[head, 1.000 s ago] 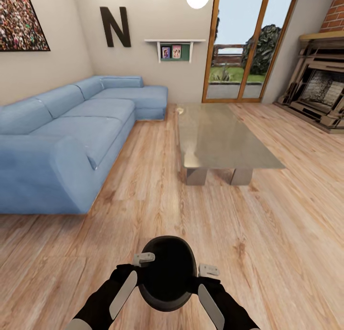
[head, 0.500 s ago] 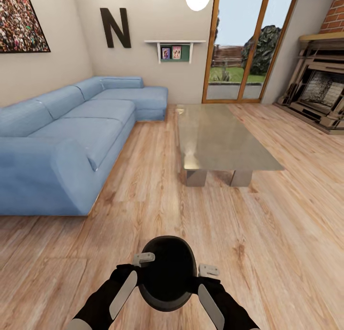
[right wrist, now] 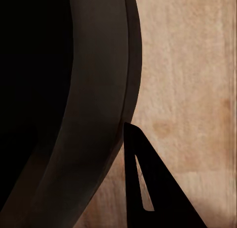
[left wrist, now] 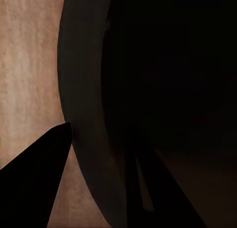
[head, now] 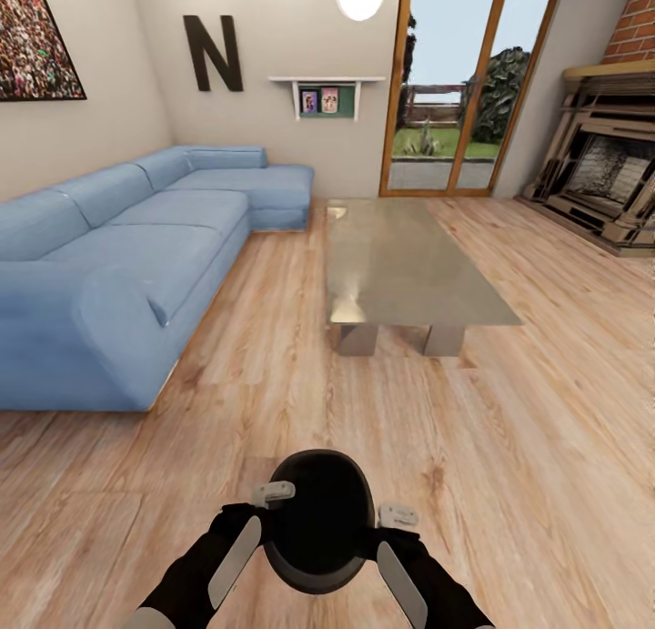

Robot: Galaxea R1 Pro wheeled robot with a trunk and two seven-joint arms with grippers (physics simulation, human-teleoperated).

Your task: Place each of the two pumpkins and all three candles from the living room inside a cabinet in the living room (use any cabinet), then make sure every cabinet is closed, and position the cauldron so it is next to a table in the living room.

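Open wood floor (head: 300,401) stretches ahead at twelve o'clock. The blue sofa (head: 109,274) blocks ten o'clock; the glossy coffee table (head: 409,265) stands at one o'clock, a clear lane between them.

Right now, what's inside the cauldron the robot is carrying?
The cauldron, held between the left gripper and right gripper, shows only a dark interior near its rim; nothing is visible inside, but its shadowed bottom can't be made out.

I see matt black cauldron (head: 320,520), smooth; surface (head: 400,260) w/ glossy grey reflective top; wood-plank floor (head: 509,465), slight sheen; sofa (head: 118,265) blue cloth.
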